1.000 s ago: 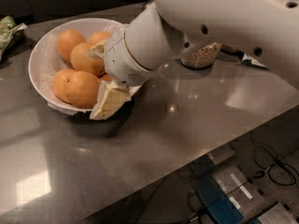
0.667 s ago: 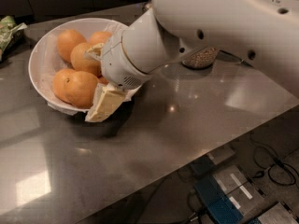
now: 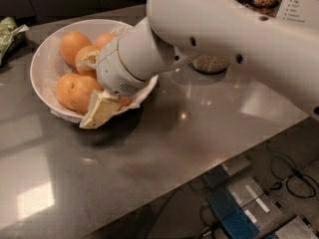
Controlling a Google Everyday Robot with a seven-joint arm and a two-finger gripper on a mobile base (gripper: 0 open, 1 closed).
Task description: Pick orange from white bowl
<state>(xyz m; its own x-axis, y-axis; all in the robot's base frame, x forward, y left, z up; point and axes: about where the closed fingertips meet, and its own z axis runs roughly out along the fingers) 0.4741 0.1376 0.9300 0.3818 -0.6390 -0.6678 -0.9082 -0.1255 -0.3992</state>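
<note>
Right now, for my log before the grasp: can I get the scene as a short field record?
gripper: over the bowl, open
fingers: either side of the front orange
orange: front of bowl, contact unclear
bowl: white, paper-lined, on the table
other oranges: behind the front one
jar: behind the arm
packet: green, left edge

On the dark countertop [image 3: 149, 153], the white bowl [image 3: 36, 68] is set at ten o'clock, a glass jar [image 3: 212, 63] at one o'clock, and a green packet [image 3: 7, 31] farther out at ten. The gripper [image 3: 94, 83] is held over the bowl.
</note>
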